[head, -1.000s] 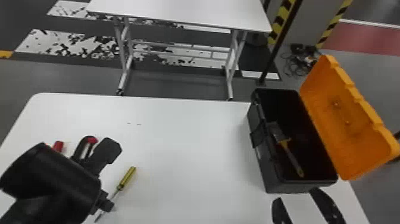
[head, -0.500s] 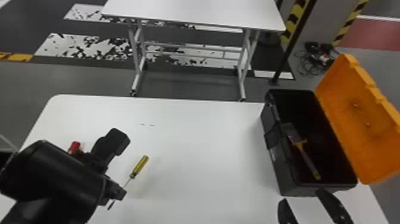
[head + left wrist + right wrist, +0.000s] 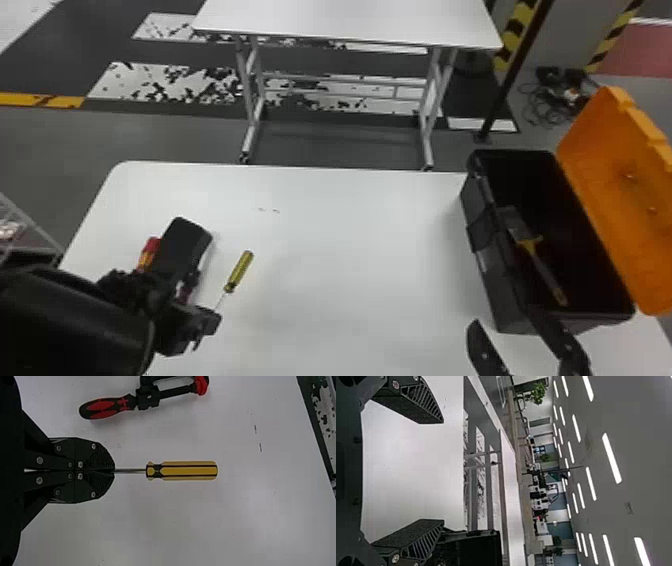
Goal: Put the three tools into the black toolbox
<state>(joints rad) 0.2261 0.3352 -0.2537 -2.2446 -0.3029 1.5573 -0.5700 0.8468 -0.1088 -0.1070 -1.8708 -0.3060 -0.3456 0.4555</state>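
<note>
Brush (image 3: 547, 274) lies in the toolbox (image 3: 492, 285): one tool done, two left. The left gripper (image 3: 114, 471) has its jaws closed on the screwdriver (image 3: 182, 471) shaft; the clamp (image 3: 147, 397) lies on the worktop (image 3: 340, 250). The right gripper (image 3: 442, 471) has open jaws.

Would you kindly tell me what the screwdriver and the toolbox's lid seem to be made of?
The screwdriver's yellow handle is probably smooth plastic, given its moulded-looking flutes; its shaft gleams silvery like polished metal. The orange lid looks like matte plastic, judging by the notches along its edge.
</note>
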